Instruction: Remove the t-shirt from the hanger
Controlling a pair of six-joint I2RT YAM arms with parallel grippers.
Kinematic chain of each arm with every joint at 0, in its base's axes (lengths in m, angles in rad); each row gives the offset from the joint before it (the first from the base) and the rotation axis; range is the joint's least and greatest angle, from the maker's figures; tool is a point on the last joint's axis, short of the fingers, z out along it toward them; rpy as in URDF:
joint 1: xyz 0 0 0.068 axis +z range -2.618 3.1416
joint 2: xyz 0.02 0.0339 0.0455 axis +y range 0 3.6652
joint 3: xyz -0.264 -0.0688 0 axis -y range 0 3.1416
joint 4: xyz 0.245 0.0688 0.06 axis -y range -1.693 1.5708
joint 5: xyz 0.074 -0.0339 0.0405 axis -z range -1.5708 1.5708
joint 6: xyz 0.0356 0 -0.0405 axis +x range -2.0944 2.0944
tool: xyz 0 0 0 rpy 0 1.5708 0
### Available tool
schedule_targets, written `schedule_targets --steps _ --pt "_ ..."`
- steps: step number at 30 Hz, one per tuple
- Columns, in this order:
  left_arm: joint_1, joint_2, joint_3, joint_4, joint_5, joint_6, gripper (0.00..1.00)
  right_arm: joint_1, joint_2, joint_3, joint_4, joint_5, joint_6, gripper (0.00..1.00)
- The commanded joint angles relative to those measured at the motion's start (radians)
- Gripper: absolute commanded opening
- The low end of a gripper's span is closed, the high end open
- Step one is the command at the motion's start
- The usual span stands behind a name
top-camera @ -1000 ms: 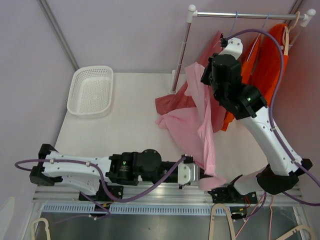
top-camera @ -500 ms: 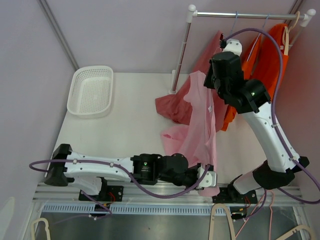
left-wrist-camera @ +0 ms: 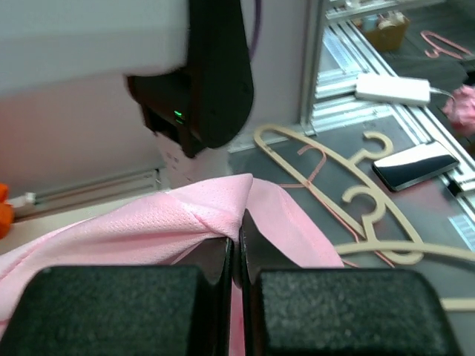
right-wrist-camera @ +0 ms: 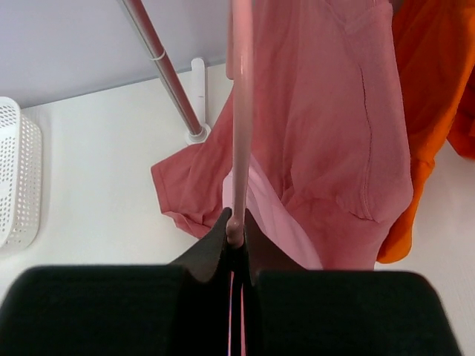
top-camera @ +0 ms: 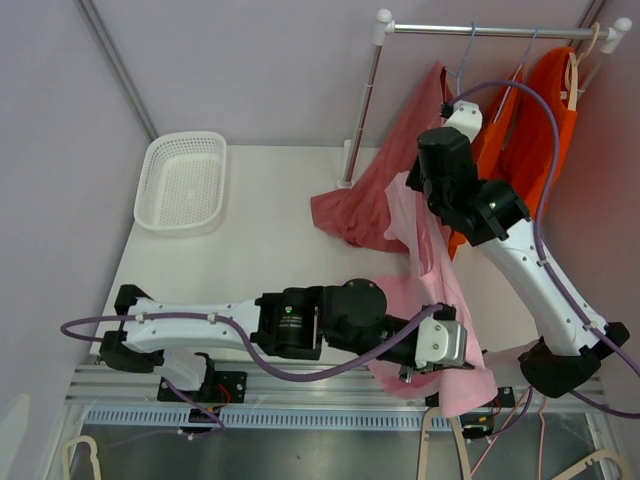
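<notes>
The light pink mesh t-shirt (top-camera: 432,275) hangs from the thin pink hanger (right-wrist-camera: 240,111), which is pinched in the right tool (right-wrist-camera: 236,236). It runs down past the near edge of the white surface (top-camera: 260,240), where the left tool (left-wrist-camera: 237,241) is clamped on a fold. It looks soft, light and stretchy, so bunched hem should grip best.

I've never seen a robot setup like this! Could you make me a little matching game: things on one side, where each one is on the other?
Things:
1. pink t-shirt
2. white basket
3. orange shirt
4. beige hangers

Places:
a. hanging at the right end of the rail
b. lying off the table, beyond its near edge
c. stretched from the right tool down toward the near edge
d. on the table, far left corner

Pairs: 1-c, 2-d, 3-a, 4-b
</notes>
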State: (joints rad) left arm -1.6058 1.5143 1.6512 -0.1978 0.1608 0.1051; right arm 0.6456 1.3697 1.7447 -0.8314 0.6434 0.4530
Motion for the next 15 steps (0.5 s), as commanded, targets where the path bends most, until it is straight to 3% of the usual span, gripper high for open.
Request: schedule_targets --steps 1,5,8,11,12,15 --pt "-0.026 0.079 -0.013 -0.078 0.239 -0.005 0.01 -0.014 0.014 0.099 0.089 0.020 0.018 0.00" --pt "-0.040 0.104 -0.144 -0.048 0.451 0.021 0.01 -0.047 0.052 0.200 0.012 -0.092 0.021 0.00" --pt "-0.040 0.061 -0.284 0.023 0.430 0.004 0.01 -0.083 0.062 0.271 -0.052 -0.175 0.018 0.00" --pt "-0.034 0.005 -0.373 0.057 0.246 -0.024 0.01 -0.129 0.057 0.321 -0.101 -0.255 0.009 0.00" --pt "-0.019 -0.012 -0.428 0.076 0.091 -0.042 0.01 -0.141 0.058 0.335 -0.132 -0.280 0.010 0.00" --pt "0.056 -0.092 -0.496 0.084 -0.106 -0.141 0.01 -0.176 0.065 0.384 -0.193 -0.355 0.001 0.00"
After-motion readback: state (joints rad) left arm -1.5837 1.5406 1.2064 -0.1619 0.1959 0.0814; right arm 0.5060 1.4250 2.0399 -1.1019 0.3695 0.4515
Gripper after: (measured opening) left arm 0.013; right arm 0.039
